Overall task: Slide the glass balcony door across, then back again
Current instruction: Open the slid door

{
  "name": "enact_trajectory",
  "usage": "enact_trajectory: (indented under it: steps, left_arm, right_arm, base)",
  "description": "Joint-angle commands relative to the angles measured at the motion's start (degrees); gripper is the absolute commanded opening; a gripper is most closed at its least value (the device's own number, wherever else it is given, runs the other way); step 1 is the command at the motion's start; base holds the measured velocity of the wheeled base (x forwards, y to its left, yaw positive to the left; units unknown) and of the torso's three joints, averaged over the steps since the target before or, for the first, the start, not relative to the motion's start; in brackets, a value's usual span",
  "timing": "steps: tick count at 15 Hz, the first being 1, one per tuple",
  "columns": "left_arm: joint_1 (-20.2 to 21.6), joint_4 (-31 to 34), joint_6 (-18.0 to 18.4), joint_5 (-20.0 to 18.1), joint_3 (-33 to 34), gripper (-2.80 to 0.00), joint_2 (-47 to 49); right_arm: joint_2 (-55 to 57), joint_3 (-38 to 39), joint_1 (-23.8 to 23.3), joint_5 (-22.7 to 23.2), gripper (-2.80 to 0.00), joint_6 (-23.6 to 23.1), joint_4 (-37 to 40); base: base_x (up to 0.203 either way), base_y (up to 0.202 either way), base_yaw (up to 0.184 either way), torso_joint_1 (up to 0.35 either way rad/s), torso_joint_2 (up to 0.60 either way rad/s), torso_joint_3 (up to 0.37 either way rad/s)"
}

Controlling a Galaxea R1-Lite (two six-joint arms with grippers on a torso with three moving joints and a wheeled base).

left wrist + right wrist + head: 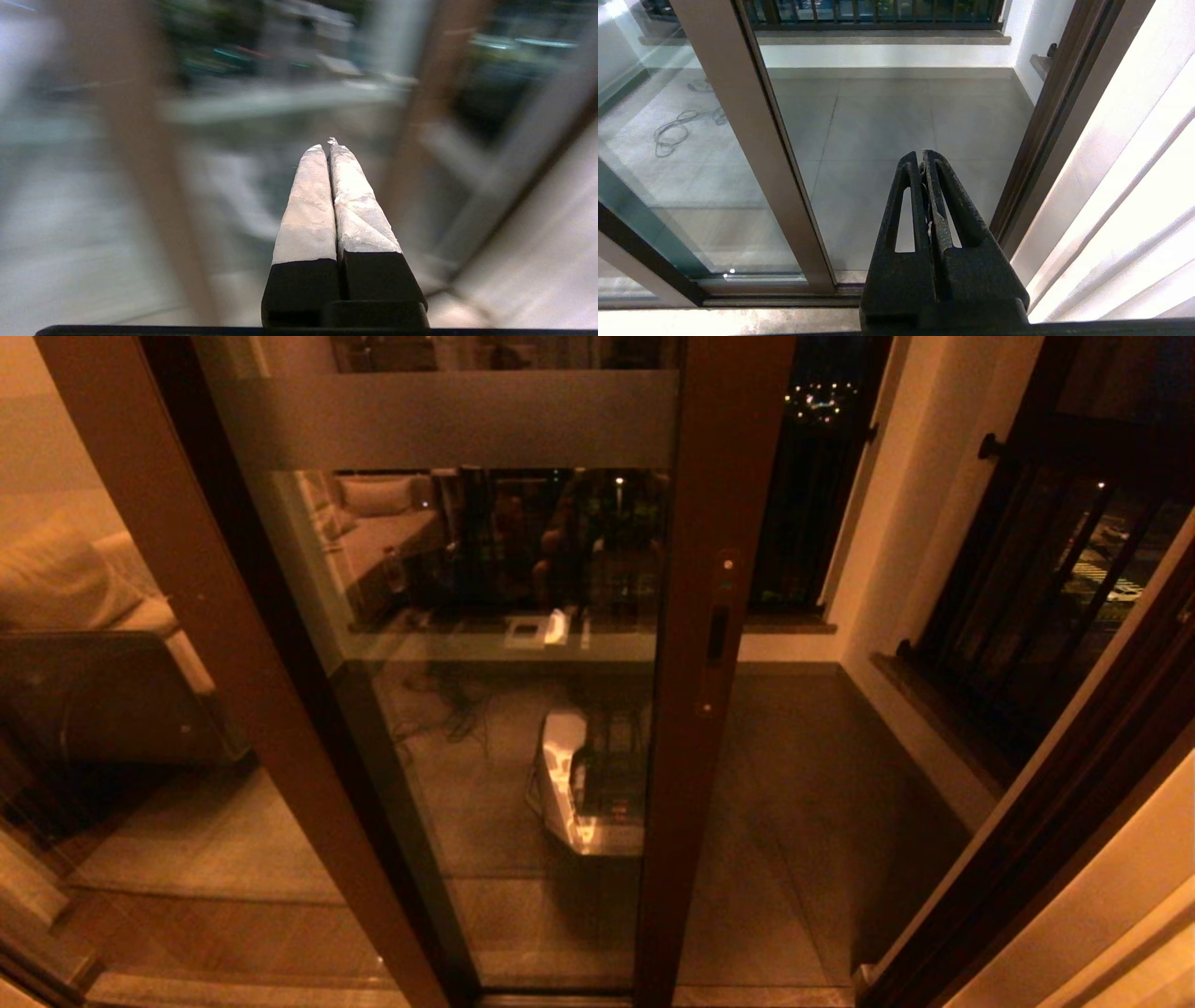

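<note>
Fingers on both grippers are pressed together w/ nothing between them. Left gripper (327, 144): pale pads meet tip to tip, pointing toward a brown stile, not touching it; surroundings in that view are smeared. Right gripper (922, 156): black slotted fingers closed, hovering over the balcony floor (887, 121) in the gap right of the door, clear of the frame. Neither arm shows in the head view.

Places rel. to the door (504, 616), left to right: sofa (84, 616) is left of it, seen through the fixed panel (140, 821). Door sits mid-opening, partly slid across, overlapping the fixed panel's edge. Frosted band (448, 420) runs across its glass near the top. Glass reflects a room & a white machine low down. Its right stile (709, 663) carries a slim recessed handle (717, 635). Right of the stile the opening is uncovered: tiled floor, white wall, dark railing (1055, 579), then the outer jamb (1046, 821) at far right.
</note>
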Motion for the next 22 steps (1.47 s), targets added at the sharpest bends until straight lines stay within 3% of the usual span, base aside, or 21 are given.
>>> enact_trajectory:
  steps: [1, 3, 8, 10, 12, 16, 22]
  left_arm:
    - [-7.62, -0.84, -3.52, -1.54, -5.44, -2.80, 17.48]
    - [-18.54, -2.67, -5.88, 3.76, -7.90, -2.80, 26.91]
    - [-35.13, -13.98, -7.81, 21.88, -10.07, -2.80, 45.27]
    - [-38.16, -15.92, -7.48, 28.36, -11.88, -2.80, 51.23]
    - [-42.49, -22.17, -7.35, 32.88, -13.31, -2.80, 56.01]
    - [-46.86, -27.84, -6.97, 38.27, -20.20, -2.80, 64.51]
    - [-49.69, -28.36, -5.44, 42.68, -34.59, -2.80, 74.90]
  right_arm:
    - [-0.04, 0.09, 0.01, 0.02, -2.80, -0.05, 0.02]
    - [-0.04, 0.13, -0.06, 0.02, -2.80, -0.05, 0.02]
    - [-0.04, 0.09, 0.01, 0.02, -2.80, -0.05, 0.02]
    - [-0.04, 0.17, 0.01, 0.02, -2.80, -0.05, 0.02]
    - [-0.04, 0.09, 0.01, 0.02, -2.80, -0.05, 0.02]
    - [-0.04, 0.09, 0.01, 0.02, -2.80, -0.05, 0.02]
    - [-0.04, 0.09, 0.01, 0.02, -2.80, -0.05, 0.02]
  base:
    - [0.000, 0.000, 0.000, 0.000, 0.00, 0.000]
    - [0.000, 0.000, 0.000, 0.000, 0.00, 0.000]
    - [0.000, 0.000, 0.000, 0.000, 0.00, 0.000]
    - [0.000, 0.000, 0.000, 0.000, 0.00, 0.000]
    - [0.000, 0.000, 0.000, 0.000, 0.00, 0.000]
    - [0.000, 0.000, 0.000, 0.000, 0.00, 0.000]
    - [0.000, 0.000, 0.000, 0.000, 0.00, 0.000]
